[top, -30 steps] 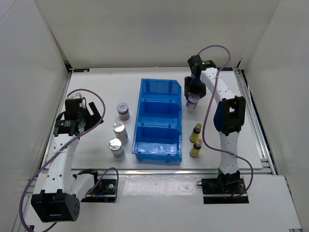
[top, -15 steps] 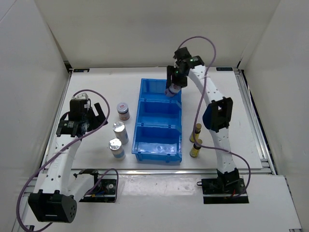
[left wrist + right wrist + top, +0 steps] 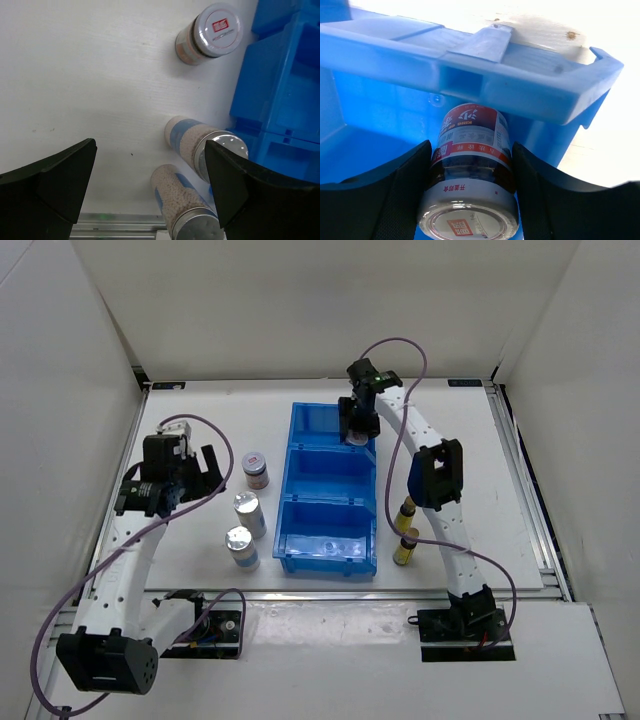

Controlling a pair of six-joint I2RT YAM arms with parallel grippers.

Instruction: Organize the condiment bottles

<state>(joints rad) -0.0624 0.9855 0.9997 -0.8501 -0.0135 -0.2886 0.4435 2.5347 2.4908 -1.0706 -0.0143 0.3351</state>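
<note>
A: What moved?
B: The right arm swings from just right of the blue bin (image 3: 284, 502) into it. The right end effector (image 3: 359, 429) holds a white-lidded jar (image 3: 471, 150) in the far compartment.
A: Next?
B: Probably lower and release. The left end effector (image 3: 196, 476) gapes empty.

Blue bin (image 3: 485, 75) — white-lidded jar (image 3: 470, 170) (red mark)

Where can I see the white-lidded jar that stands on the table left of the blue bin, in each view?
Top external: left of centre, the jar beside the bin's middle compartment.
Left wrist: upper right.
Right wrist: not in it.
Shared landmark: the blue bin, in all three views.
</note>
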